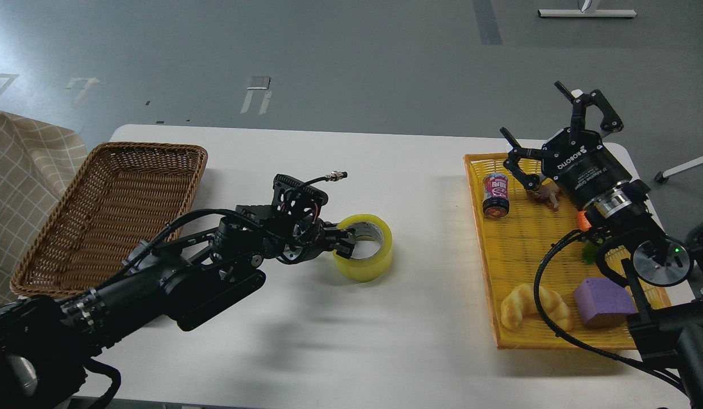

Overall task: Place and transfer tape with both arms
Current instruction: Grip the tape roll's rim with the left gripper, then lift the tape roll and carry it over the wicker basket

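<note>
Left gripper (pixel 344 241) clamps the tape (pixel 365 248) on the white table (pixel 351 170).
Its fingers pinch the roll's near wall; the right gripper (pixel 547 128), spread wide, hangs empty above the yellow tray (pixel 516 250).

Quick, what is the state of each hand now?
Left hand: closed on the tape roll.
Right hand: open, holding nothing.

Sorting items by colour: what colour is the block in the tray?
Purple; the block shows in the head view, beside the croissant.
</note>
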